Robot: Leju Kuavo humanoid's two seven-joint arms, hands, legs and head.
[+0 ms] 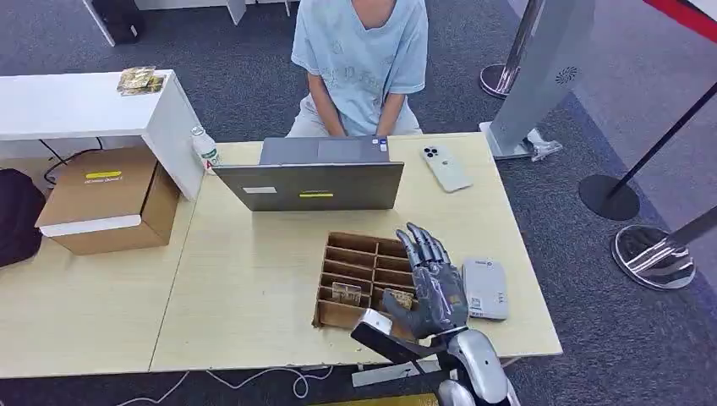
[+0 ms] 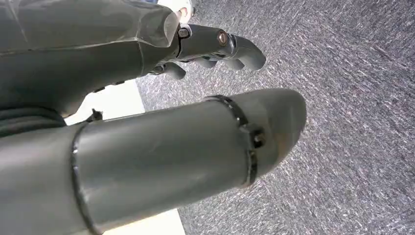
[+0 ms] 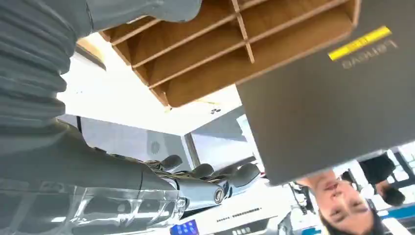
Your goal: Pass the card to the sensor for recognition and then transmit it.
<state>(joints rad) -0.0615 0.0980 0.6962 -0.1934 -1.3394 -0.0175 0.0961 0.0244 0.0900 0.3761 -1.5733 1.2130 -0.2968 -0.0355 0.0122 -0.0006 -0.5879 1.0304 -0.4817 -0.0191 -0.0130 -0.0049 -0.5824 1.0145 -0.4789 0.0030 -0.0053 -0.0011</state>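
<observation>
The right hand [image 1: 433, 292] hovers over the right side of the wooden divider tray [image 1: 355, 258] on the bench [image 1: 245, 288], fingers [image 1: 423, 245] spread and released, thumb beside a card [image 1: 401, 299] standing in a near slot. Another card [image 1: 344, 293] sits in the slot to its left, and the white sensor [image 1: 485, 288] lies just right of the hand. The left hand [image 2: 215, 46] hangs over grey carpet, fingers held out open, holding nothing.

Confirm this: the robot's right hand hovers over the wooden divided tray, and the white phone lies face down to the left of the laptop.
One detail is off. The right hand does hover over the wooden divided tray, its fingers spread, but the white phone lies face down to the right of the laptop, not the left. The head view shows it.
</observation>
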